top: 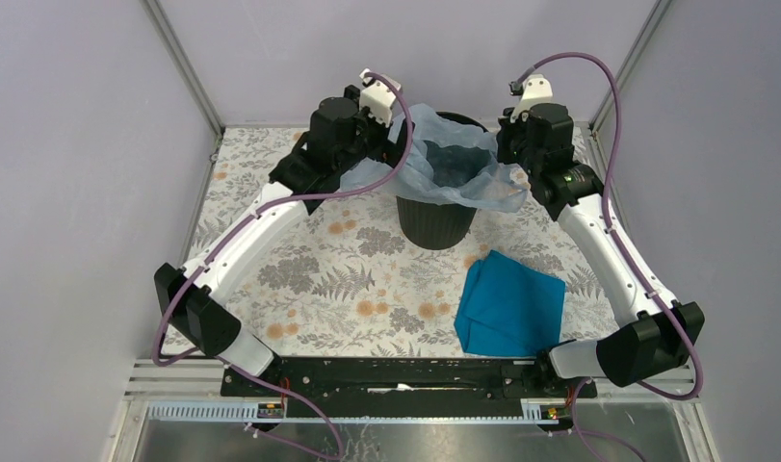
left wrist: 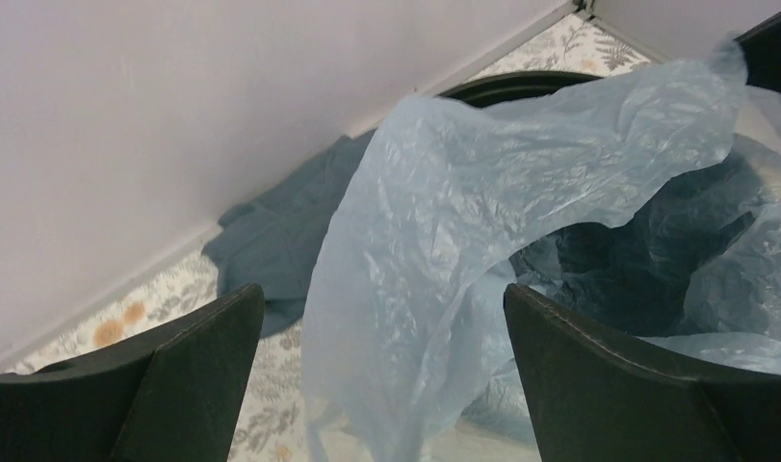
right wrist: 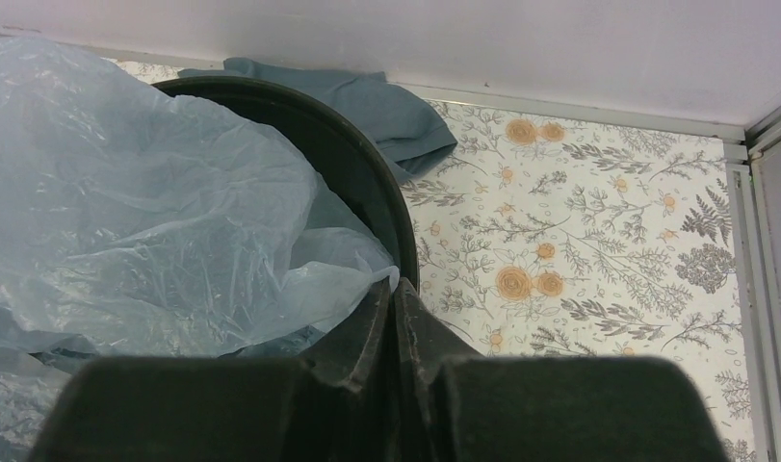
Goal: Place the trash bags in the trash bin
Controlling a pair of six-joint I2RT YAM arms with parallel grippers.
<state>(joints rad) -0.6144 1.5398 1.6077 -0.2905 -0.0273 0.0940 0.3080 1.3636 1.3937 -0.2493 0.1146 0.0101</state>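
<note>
At the far centre of the floral-patterned table [top: 299, 279], the trash bin [top: 434, 221] stands upright between the two arms. The trash bag [top: 454, 168] lies spread across the bin's mouth: its middle sags into the opening, while its edges rise above the rim and spill over the near side and toward the left arm. The bag is partly inside the bin, not fully contained. The left gripper [left wrist: 382, 289] is positioned at the left side of the rim with its jaws set wide apart. In the left wrist view a fold of the film hangs down between the two fingers [left wrist: 189, 385] without being clamped by either. The right gripper [right wrist: 394, 294] is positioned at the right side of the rim with its jaws closed together. In the right wrist view a corner of the film runs into the fingertips, and the top view shows the bag drawn toward that gripper, so the film is pinched there. A grey-blue cloth [right wrist: 367, 106] lies crumpled on the table behind the bin, against the back wall [right wrist: 463, 38]. A teal cloth [top: 509, 303], folded, lies flat on the table in front of the bin and to its right, well apart from it and from both grippers.
</note>
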